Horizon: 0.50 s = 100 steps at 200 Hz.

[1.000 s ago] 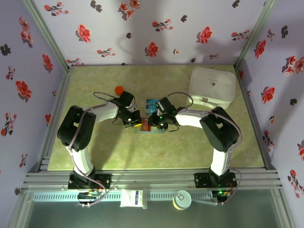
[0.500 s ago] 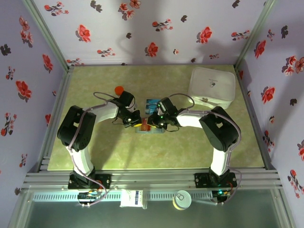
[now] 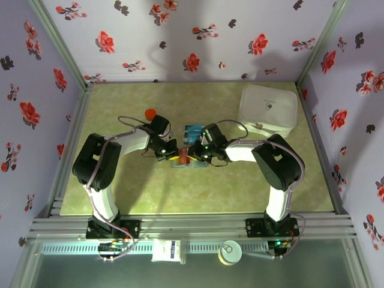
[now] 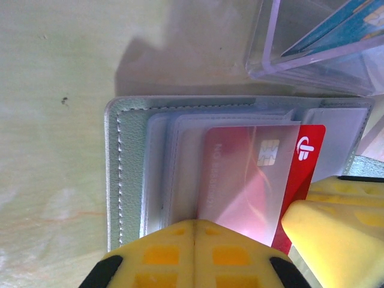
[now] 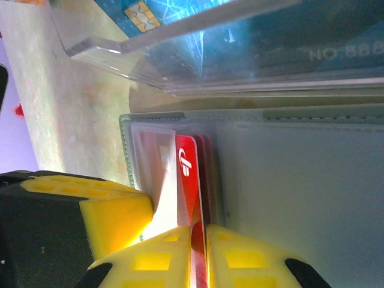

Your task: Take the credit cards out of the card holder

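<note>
Item, my right hand (image 5: 199, 243): nipped onto red credit card (image 5: 186, 174) edge.
Item, my left hand (image 4: 194, 247): closed, empty, pinning card holder (image 4: 126, 180).
Risk: friction drags card holder; card slips free.

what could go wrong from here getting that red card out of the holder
The right gripper pinches the red card only by its edge, so it may slip. The shut left gripper just presses on the card holder, which could drag along. The clear stand sits close and might get bumped.

The pale grey-green card holder (image 4: 123, 180) lies open and flat. A red credit card (image 4: 309, 171) sticks partly out of its clear sleeve.
</note>
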Each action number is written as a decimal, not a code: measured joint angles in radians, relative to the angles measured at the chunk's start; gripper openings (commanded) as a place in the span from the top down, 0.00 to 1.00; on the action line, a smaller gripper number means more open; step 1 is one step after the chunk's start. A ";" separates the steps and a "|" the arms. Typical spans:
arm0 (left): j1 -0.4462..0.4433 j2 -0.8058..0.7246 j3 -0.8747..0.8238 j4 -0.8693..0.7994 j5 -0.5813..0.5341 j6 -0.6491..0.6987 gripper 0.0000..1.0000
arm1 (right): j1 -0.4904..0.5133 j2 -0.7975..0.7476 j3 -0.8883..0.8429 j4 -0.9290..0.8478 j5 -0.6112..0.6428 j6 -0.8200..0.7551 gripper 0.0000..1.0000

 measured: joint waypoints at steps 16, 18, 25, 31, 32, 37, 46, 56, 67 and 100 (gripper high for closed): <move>0.000 0.000 0.000 0.000 0.000 0.000 1.00 | -0.002 0.000 -0.007 0.017 -0.003 0.010 0.89; 0.000 0.000 0.000 0.000 0.000 0.000 1.00 | -0.003 0.000 -0.008 0.019 -0.003 0.010 0.90; 0.000 0.000 0.000 0.000 0.000 0.000 1.00 | -0.004 0.000 -0.012 0.026 -0.005 0.013 0.91; 0.000 0.000 0.000 0.000 0.000 0.000 1.00 | -0.006 0.000 -0.014 0.030 -0.006 0.016 0.91; 0.000 0.000 0.000 0.000 0.000 0.000 1.00 | -0.006 0.000 -0.014 0.031 -0.007 0.016 0.91; 0.000 0.000 0.000 0.000 0.000 0.000 1.00 | -0.009 0.000 -0.017 0.034 -0.010 0.018 0.91; 0.000 0.000 0.000 0.000 0.000 0.000 1.00 | -0.011 0.000 -0.021 0.039 -0.012 0.019 0.92; 0.000 0.000 0.000 0.000 0.000 0.000 1.00 | -0.015 0.000 -0.025 0.044 -0.014 0.019 0.92; 0.000 0.000 0.000 0.000 0.000 0.000 1.00 | -0.017 -0.001 -0.029 0.047 -0.014 0.019 0.92; 0.000 0.000 0.000 0.000 0.000 0.000 1.00 | -0.027 -0.022 -0.049 0.046 -0.013 0.016 0.92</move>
